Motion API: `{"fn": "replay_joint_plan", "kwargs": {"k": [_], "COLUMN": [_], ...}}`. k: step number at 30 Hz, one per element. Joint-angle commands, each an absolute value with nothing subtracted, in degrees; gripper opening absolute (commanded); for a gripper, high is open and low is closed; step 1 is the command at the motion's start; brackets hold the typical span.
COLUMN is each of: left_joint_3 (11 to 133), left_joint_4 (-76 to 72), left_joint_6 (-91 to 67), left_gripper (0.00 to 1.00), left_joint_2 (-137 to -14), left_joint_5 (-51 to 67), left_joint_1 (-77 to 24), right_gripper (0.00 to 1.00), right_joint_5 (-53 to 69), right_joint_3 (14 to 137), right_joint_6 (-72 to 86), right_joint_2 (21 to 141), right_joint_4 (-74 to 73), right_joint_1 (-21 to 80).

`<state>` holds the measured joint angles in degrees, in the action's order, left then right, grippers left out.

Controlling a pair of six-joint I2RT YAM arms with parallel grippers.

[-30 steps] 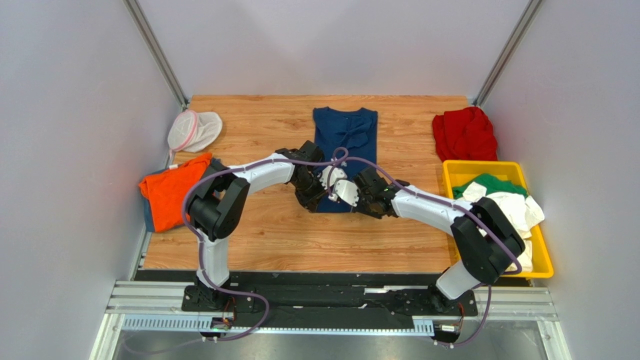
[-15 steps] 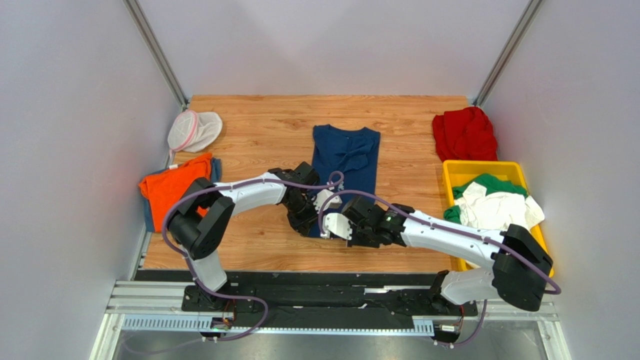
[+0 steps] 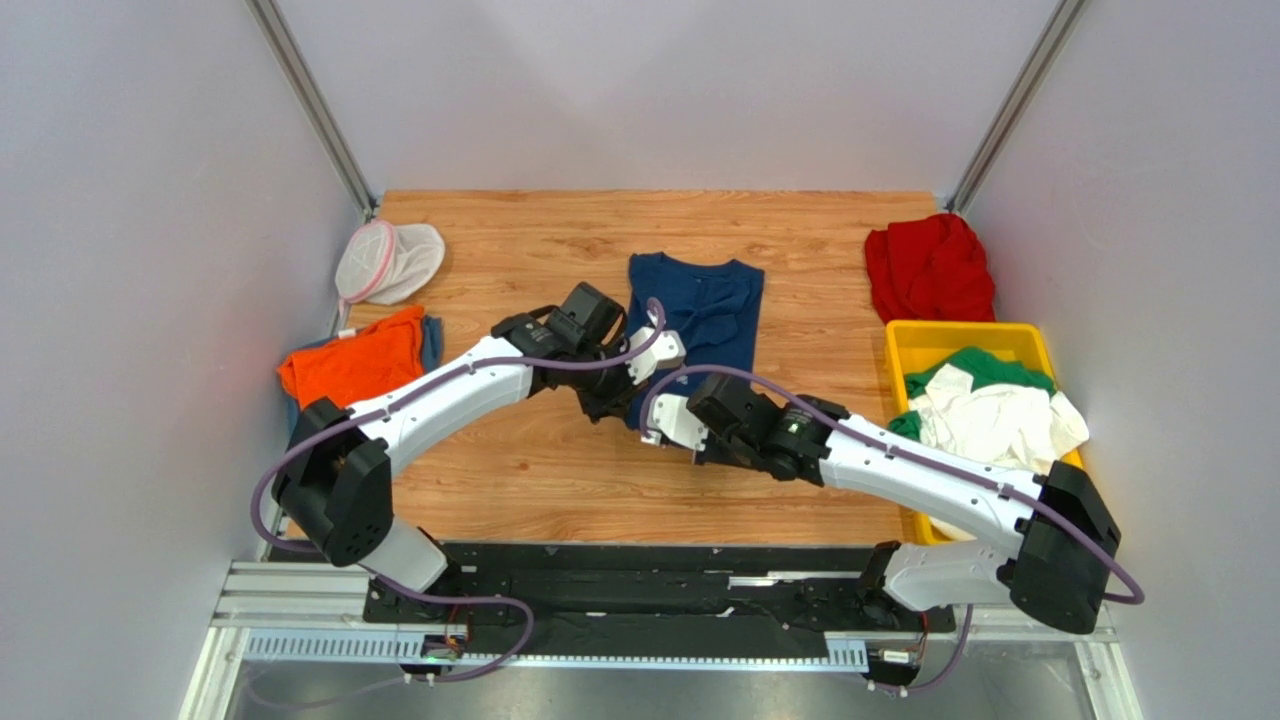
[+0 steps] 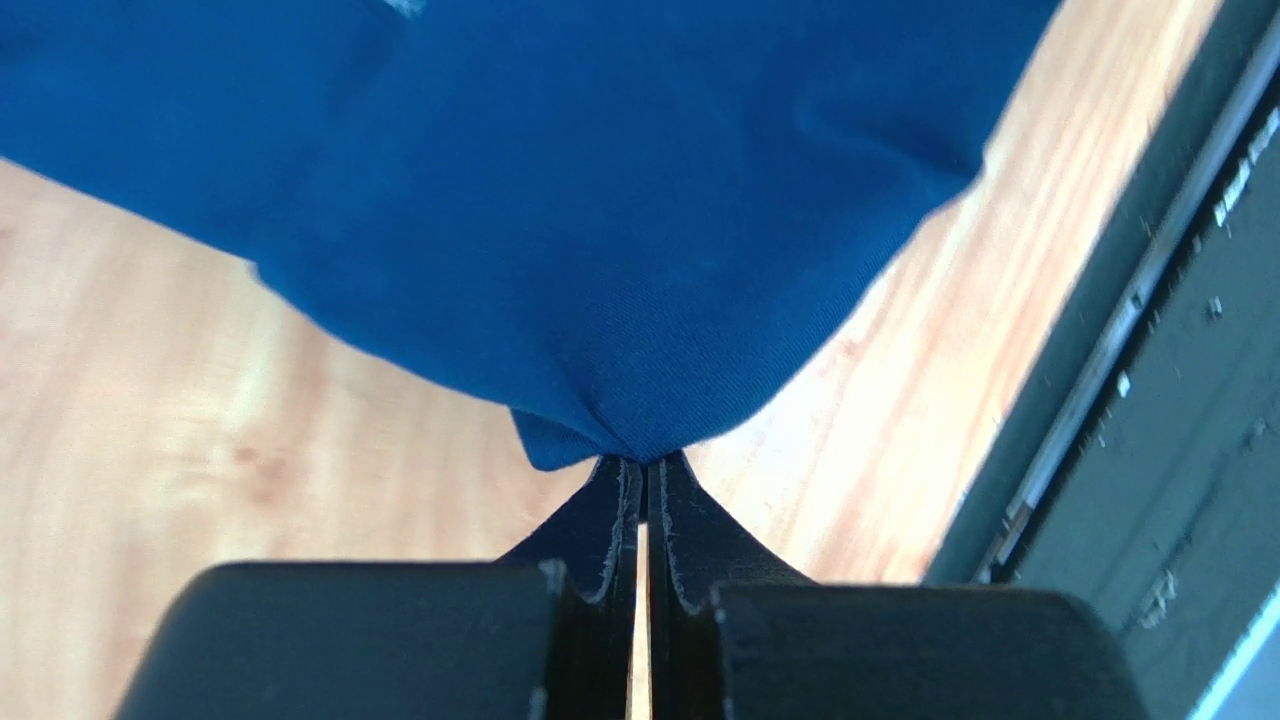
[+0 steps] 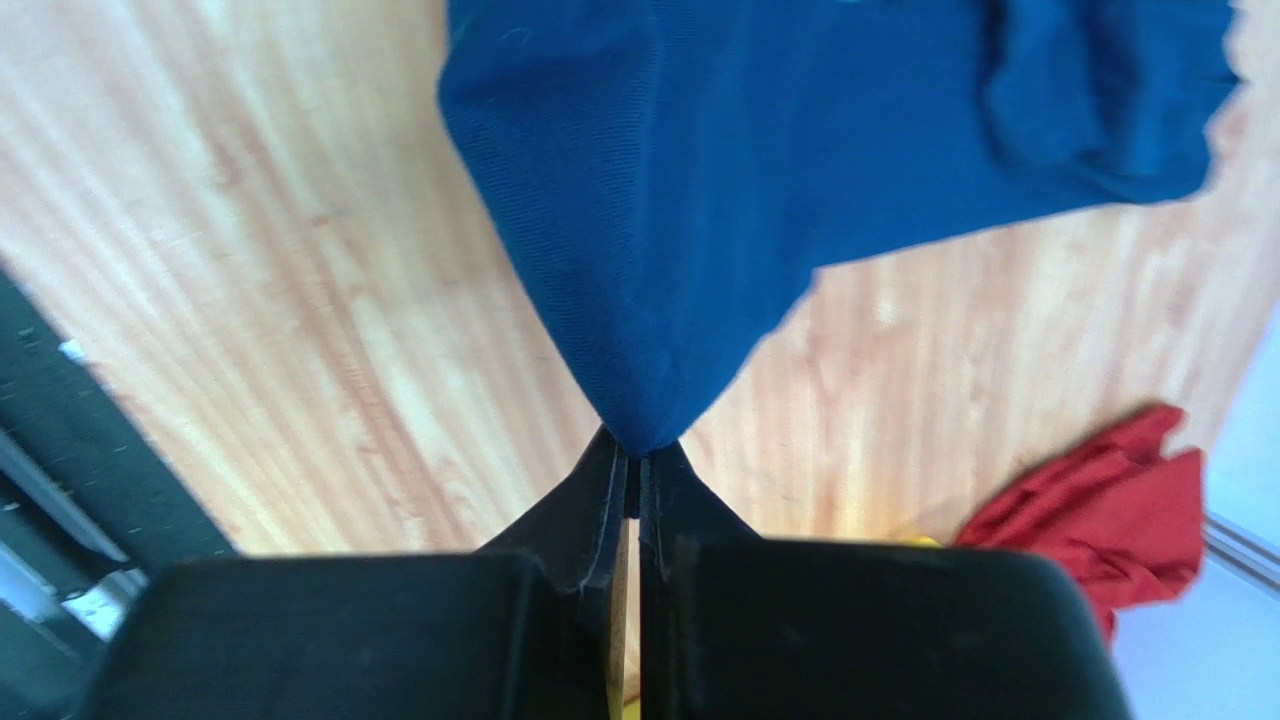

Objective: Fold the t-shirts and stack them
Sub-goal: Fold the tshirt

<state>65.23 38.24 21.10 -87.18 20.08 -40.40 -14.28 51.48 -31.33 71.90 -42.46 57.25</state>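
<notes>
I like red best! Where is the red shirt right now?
In the top view, the red t-shirt lies crumpled at the far right, on the right arm's side, just behind the yellow bin.

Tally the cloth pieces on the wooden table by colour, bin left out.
navy shirt: 1
orange shirt: 1
red shirt: 1
white mesh pouch: 1
blue layer under the orange, only its edge showing: 1
Total: 5
</notes>
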Motion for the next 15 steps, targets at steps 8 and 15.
{"fn": "replay_joint_plan", "kwargs": {"k": [8,15], "left_joint_3": [80.5,93.7], "left_joint_4": [36.0,36.7], "left_joint_6": [23.4,24.7], "left_gripper": [0.00,0.00], "left_joint_2": [-94.1,-106.1], "left_joint_5": [18.0,17.6], "left_joint_1": [-33.9,-30.9], "right_gripper": [0.00,0.00], "right_joint_5": [-17.7,-12.3], "right_joint_3": [63.5,72.9], "right_joint_6": [-40.2,-44.7], "right_joint_2": [75.8,85.5], "right_joint_4": [-38.5,-36.7], "right_joint_1": [44.1,35.1]}}
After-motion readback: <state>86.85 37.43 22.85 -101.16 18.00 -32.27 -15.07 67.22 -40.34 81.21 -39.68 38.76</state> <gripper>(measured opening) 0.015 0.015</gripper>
